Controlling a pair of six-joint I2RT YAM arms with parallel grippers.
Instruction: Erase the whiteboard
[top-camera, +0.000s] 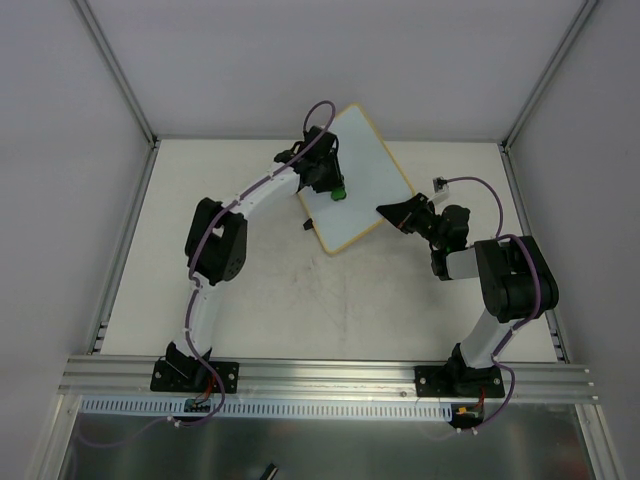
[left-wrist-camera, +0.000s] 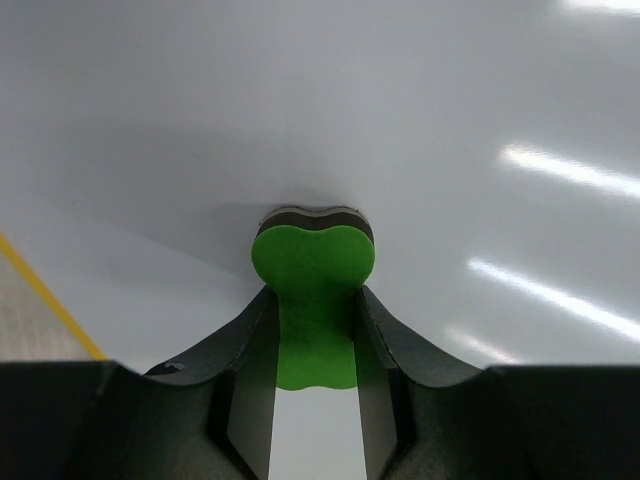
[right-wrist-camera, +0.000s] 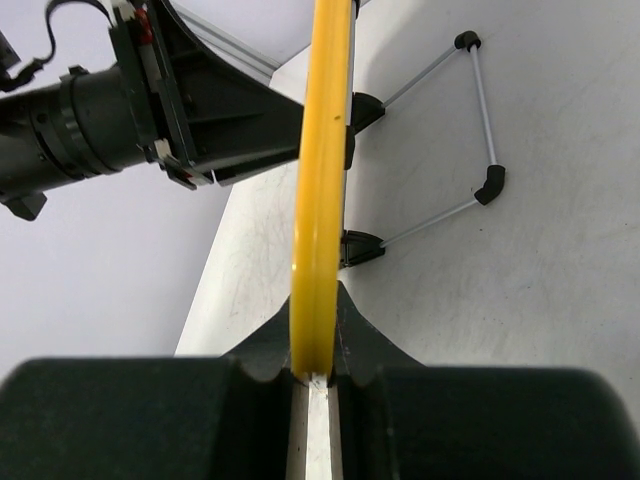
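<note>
One whiteboard sits far middle. The left gripper clamps one green eraser against it; the right gripper pinches its near right edge.

A white, scuffed table is seen below the arms. Toward the back, the yellow-framed whiteboard is set on it, and its thin wire stand is rested against the tabletop.
</note>
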